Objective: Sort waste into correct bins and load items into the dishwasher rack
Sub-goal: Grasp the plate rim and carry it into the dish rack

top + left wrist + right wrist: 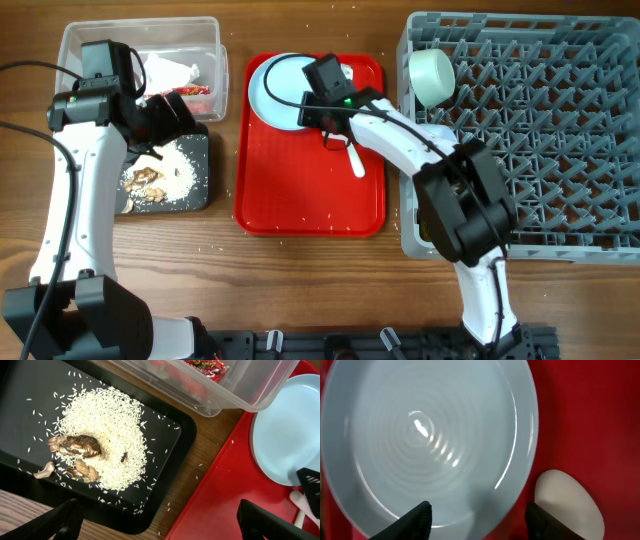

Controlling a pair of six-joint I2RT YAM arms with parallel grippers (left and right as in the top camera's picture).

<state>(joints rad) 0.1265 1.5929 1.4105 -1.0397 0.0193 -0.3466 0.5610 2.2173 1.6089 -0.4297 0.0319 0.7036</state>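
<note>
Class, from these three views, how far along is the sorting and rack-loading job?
Done: the wrapper sits in the clear tub, the rice with brown bits lies on the black tray, and two bowls are in the rack. In hand: the right gripper hangs open over the plate. To do: the plate and the spoon lie on the red tray, unracked. The left gripper is open near the black tray.

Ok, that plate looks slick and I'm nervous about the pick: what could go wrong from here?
The right gripper hangs open over the rim of the plate, which lies flat and glossy on the red tray, so the grasp may slip off. The white spoon sits close beside that rim and could get nudged or pinched.
</note>
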